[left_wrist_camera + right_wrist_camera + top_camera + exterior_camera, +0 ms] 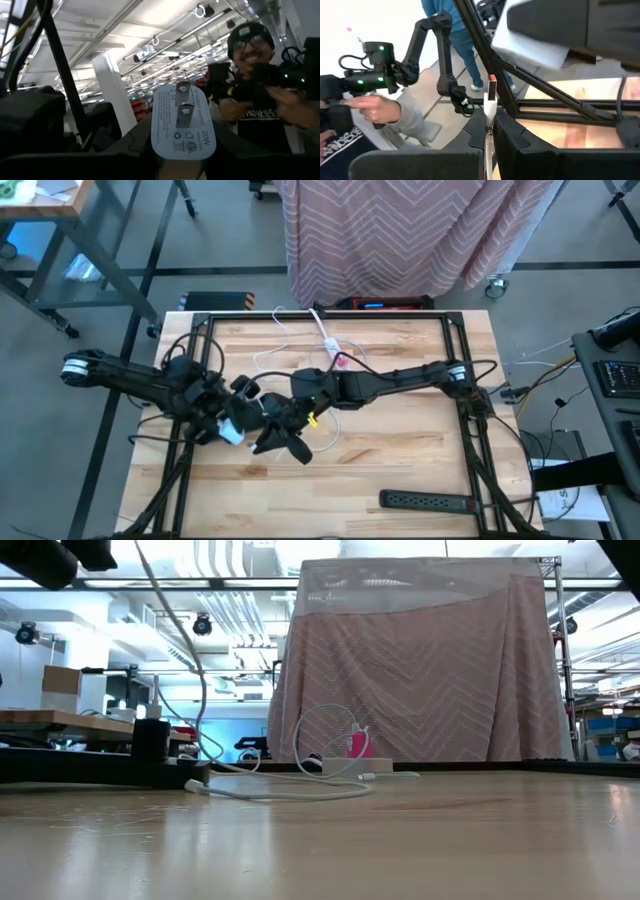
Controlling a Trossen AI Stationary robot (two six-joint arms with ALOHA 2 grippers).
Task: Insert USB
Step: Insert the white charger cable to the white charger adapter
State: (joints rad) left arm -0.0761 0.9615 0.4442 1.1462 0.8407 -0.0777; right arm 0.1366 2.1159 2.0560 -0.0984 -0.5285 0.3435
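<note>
My left gripper (238, 424) is shut on a white 20W power adapter (182, 125), whose two metal prongs (183, 100) face the left wrist camera. The adapter (230, 432) hangs above the table's near left part. My right gripper (273, 425) sits just right of it, shut on a white USB plug (490, 104) with a red-tipped metal end that points up toward the adapter (532, 42). The white cable (300, 358) lies in loops on the table's middle and far part, also seen in the low view as the cable (290, 790). My left gripper pinches the adapter's body (181, 159) between its two fingers, below the pronged face, and the adapter is lifted clear of the table. My right gripper pinches the USB plug's white body (489, 116) between its two fingers. The plug's metal end (491, 87) sticks out past the fingertips, and the plug is held clear of the table.
A black power strip (430, 502) lies near the table's near right corner. A white block with a pink tag (355, 750) sits among the cable loops at the far middle. A draped pink cloth (400, 230) stands beyond the far edge. A person (260, 90) is nearby.
</note>
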